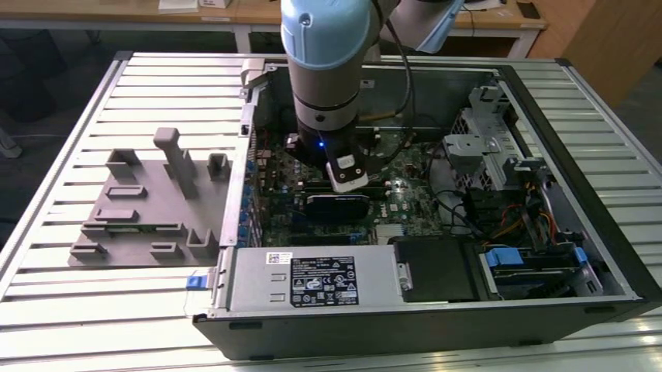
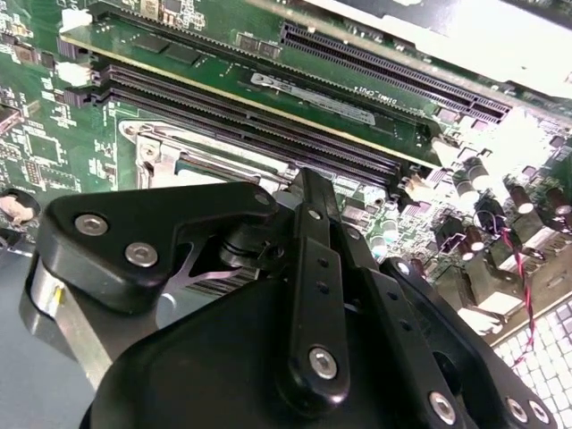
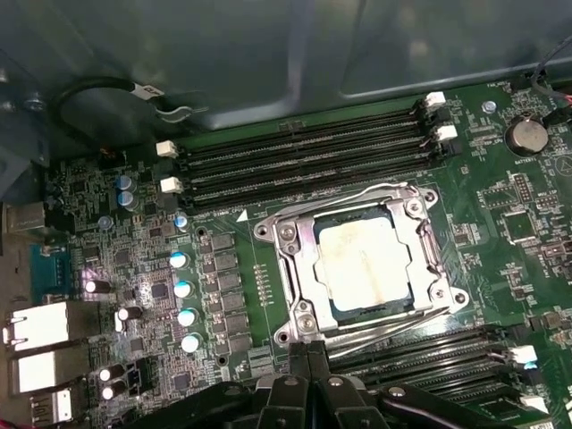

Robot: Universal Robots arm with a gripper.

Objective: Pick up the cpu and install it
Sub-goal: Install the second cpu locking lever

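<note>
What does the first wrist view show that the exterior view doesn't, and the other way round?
First wrist view: the cpu lying in its metal socket frame, memory slots beside it. Exterior view: the grey fixture blocks on the slatted table, outside the computer case. Both: the green motherboard.

Slatted pale metal tabletop (image 1: 62,302), ribs running across the exterior view from left to right, lit evenly from above with soft sheen on the ribs. Behind it, wooden desks (image 1: 207,12) with white legs along the far edge, papers lying on top. At the exterior view's right, a wooden cabinet (image 1: 605,39) standing beside the desks. Dark floor (image 1: 31,77) below the desks at the exterior view's left, a dim dark shape resting there, too shadowed to tell. Grey floor strip past the tabletop's far right corner.
</note>
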